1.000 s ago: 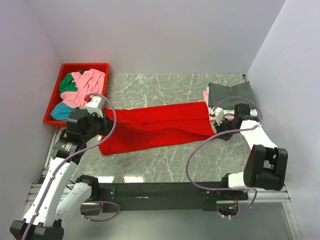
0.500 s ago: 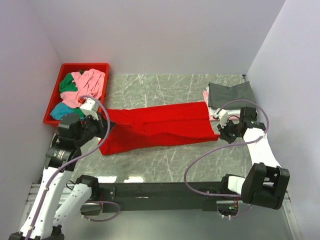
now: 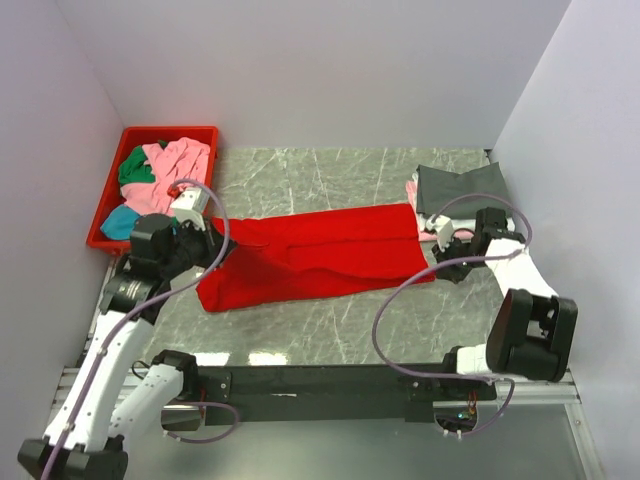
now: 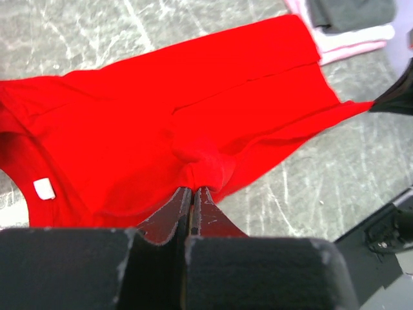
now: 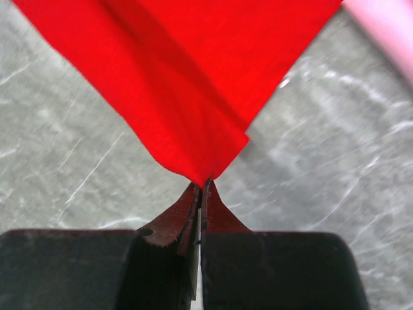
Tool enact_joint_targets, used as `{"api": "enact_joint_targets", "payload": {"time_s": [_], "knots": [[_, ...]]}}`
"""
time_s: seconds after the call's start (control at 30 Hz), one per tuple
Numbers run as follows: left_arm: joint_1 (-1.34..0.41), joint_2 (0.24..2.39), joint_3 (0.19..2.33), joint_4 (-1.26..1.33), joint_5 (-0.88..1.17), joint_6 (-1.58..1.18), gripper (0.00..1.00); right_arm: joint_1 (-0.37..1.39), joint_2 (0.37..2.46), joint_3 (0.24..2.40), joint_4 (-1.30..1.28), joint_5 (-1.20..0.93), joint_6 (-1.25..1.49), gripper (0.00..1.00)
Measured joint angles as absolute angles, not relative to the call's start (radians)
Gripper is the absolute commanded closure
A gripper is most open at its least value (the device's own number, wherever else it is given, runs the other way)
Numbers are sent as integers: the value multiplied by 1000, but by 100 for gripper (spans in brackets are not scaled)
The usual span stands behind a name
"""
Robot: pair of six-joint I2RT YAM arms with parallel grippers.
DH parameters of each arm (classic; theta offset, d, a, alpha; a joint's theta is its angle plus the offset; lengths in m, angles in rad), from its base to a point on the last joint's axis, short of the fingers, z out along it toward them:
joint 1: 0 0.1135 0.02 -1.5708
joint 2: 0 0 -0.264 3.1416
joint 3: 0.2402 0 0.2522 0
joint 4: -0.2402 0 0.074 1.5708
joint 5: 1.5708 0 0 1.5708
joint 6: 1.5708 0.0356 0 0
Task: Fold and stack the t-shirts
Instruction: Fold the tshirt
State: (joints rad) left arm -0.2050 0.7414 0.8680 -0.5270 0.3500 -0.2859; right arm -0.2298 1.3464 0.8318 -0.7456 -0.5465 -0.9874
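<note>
Left wrist: left tool clenched on red t-shirt fold; right tool pinches its corner.

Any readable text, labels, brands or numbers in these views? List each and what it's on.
No legible text in any view.
Small white sewn-in label on the bright red cloth t-shirt: too small and blurred to read, no characters can be made out.
Rigid red plastic bin: no markings visible.
</note>
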Motion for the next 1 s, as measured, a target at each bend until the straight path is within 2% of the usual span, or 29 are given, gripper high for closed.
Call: {"api": "enact_joint_targets", "payload": {"time_s": [0.47, 1.0], "knots": [[-205, 960, 861, -398, 292, -247, 100, -229, 1561, 985, -710, -570, -943, 100], [-204, 1021, 861, -319, 253, -199, 100, -210, 1638, 1036, -688, -570, -909, 99]]}}
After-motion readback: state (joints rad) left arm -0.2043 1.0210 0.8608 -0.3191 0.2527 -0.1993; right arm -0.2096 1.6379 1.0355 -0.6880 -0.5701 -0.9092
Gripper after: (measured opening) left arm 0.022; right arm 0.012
